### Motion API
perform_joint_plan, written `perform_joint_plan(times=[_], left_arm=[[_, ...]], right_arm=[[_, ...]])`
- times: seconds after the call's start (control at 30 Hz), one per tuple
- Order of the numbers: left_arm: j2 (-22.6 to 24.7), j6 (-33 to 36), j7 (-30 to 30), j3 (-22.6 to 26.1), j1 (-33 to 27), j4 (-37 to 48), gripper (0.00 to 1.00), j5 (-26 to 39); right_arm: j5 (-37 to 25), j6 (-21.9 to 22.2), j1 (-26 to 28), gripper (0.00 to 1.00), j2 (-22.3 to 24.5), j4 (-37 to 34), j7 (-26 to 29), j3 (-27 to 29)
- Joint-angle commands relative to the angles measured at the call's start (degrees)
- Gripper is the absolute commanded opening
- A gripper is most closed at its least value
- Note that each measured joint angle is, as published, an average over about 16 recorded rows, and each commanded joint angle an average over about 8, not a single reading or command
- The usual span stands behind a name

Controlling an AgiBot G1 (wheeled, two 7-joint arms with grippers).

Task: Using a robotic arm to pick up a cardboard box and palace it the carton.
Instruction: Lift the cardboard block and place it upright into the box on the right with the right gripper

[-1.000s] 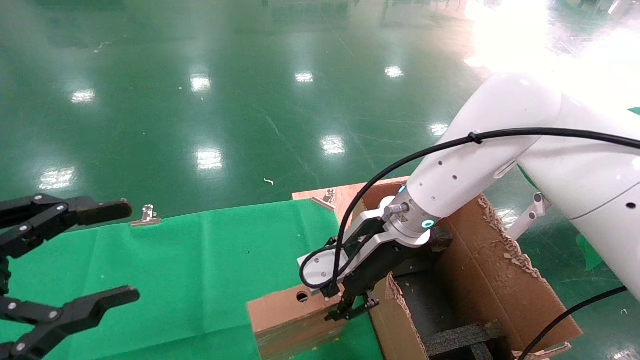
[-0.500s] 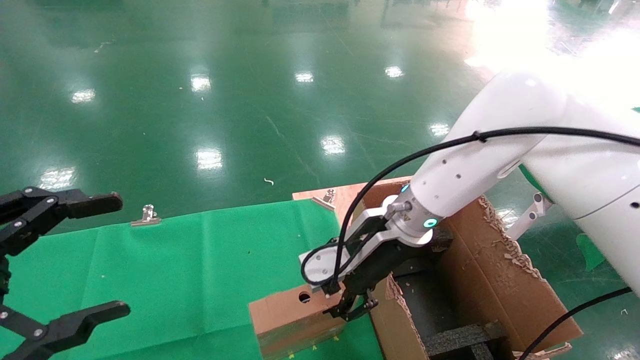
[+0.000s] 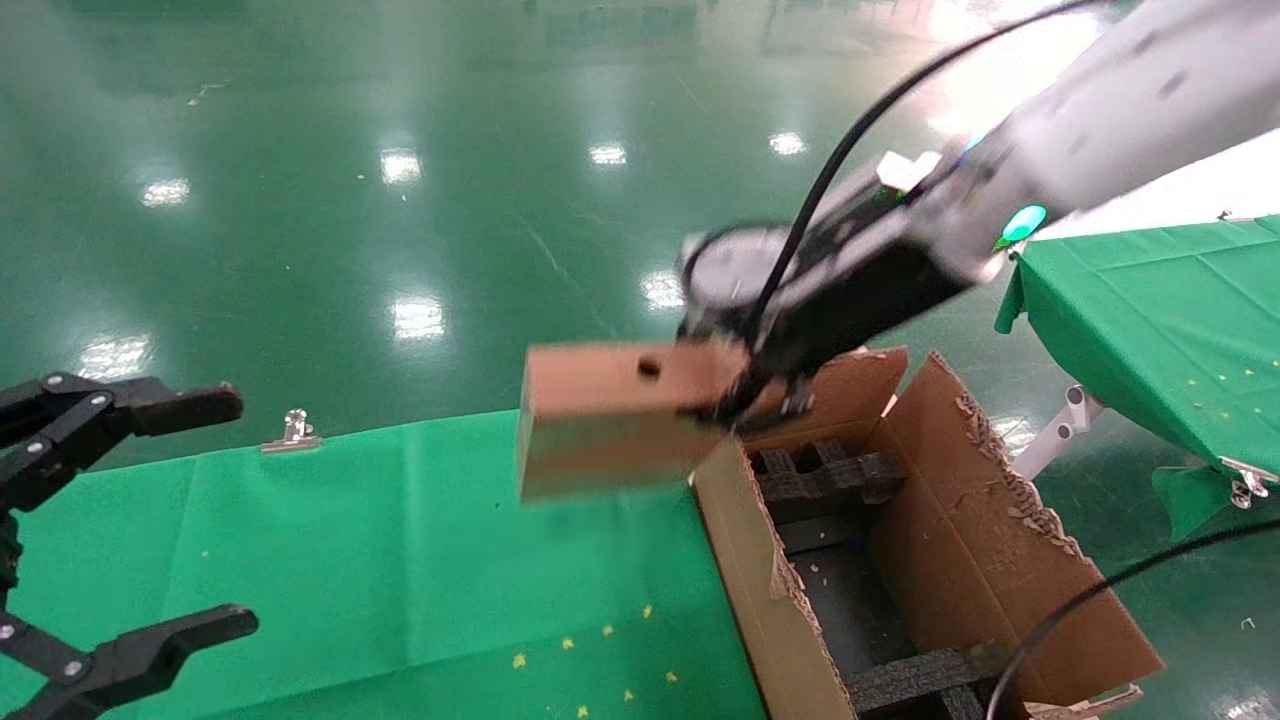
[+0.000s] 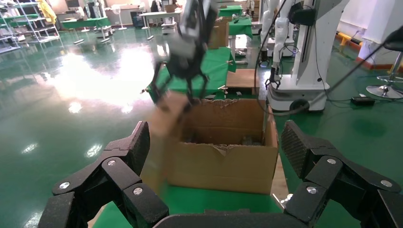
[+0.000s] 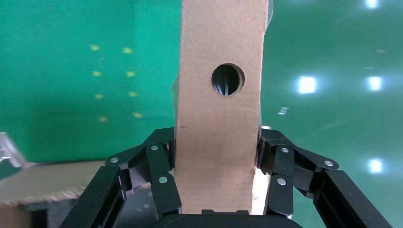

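My right gripper (image 3: 745, 395) on the white robotic arm (image 3: 1080, 120) is shut on one end of the small brown cardboard box (image 3: 615, 420). It holds the box level in the air, above the green table and beside the carton's near-left wall. The right wrist view shows the box (image 5: 219, 104) with its round hole clamped between both fingers (image 5: 159, 175). The large carton (image 3: 985, 560) stands open at the table's right end, with torn flaps and black foam inserts inside. The left wrist view shows the carton (image 4: 223, 156) and the lifted box (image 4: 164, 123). My left gripper (image 3: 190, 515) is open and empty at the far left.
The table is covered in a green cloth (image 3: 400, 560) held by metal clips (image 3: 292, 432). Small yellow specks lie on the cloth near the carton. Another green-covered table (image 3: 1150, 310) stands to the right. The shiny green floor lies beyond.
My right gripper has lifted the cardboard box off the table, up and away from me, to beside the carton's top edge. The left gripper has barely moved.
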Motion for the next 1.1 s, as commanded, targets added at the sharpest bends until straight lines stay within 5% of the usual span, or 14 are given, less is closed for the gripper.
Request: perform_joint_plan(times=[0.03, 0.5, 1.1], left_arm=[[0.0, 0.0, 0.0, 0.0, 0.0, 0.0, 1.0, 0.0], [0.0, 0.0, 0.0, 0.0, 0.0, 0.0, 1.0, 0.0], [0.0, 0.0, 0.0, 0.0, 0.0, 0.0, 1.0, 0.0]], right_arm=[[0.8, -0.2, 2.9, 0.0, 0.7, -1.3, -0.6, -0.3], [3.5, -0.1, 13.8, 0.0, 7.3, -3.1, 0.6, -8.5], [1.5, -0.7, 25.3, 0.0, 28.3, 17.2, 14.8, -27.3]])
